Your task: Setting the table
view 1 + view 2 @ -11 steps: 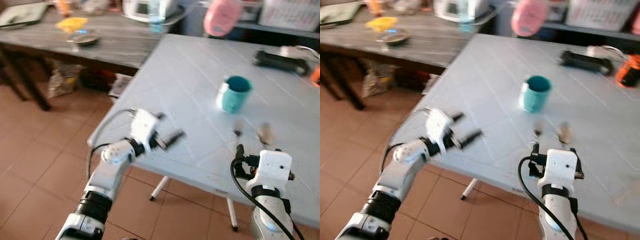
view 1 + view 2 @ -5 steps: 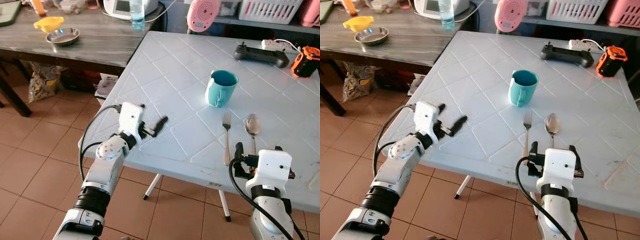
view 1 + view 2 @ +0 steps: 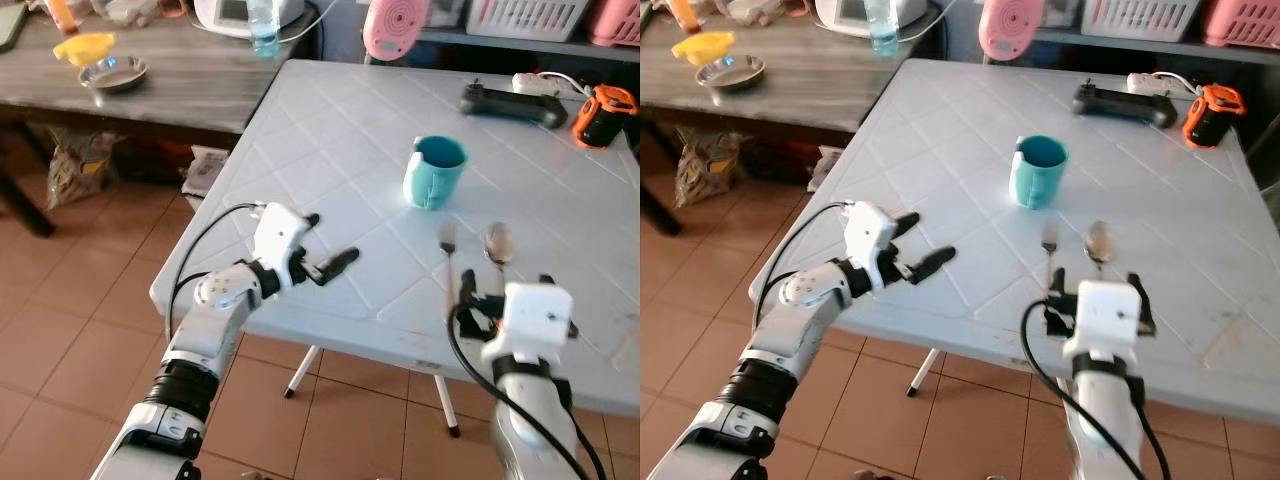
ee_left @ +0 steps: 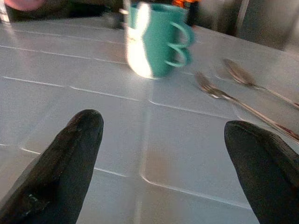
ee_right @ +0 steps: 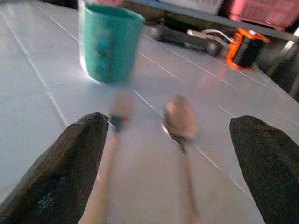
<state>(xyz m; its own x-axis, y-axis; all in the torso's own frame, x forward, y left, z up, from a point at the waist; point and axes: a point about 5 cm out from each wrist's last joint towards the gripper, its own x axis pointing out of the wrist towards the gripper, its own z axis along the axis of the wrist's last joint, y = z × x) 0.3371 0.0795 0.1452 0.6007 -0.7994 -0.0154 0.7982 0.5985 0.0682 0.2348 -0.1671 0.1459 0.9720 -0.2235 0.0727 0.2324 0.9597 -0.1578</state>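
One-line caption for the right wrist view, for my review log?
Open right pincer reaching over the white table toward a fork and spoon, teal mug behind.

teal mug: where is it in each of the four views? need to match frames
Left eye: teal mug right of centre, beyond the fork.
Right eye: mug near centre, upper half.
Left wrist: mug top centre, blurred.
Right wrist: mug upper left.
Shared landmark: the spoon beside the fork.

No readable text, label, brand or number appears on the mug (image 3: 434, 171), cutlery or tabletop (image 3: 330, 140); motion blur obscures finer markings.
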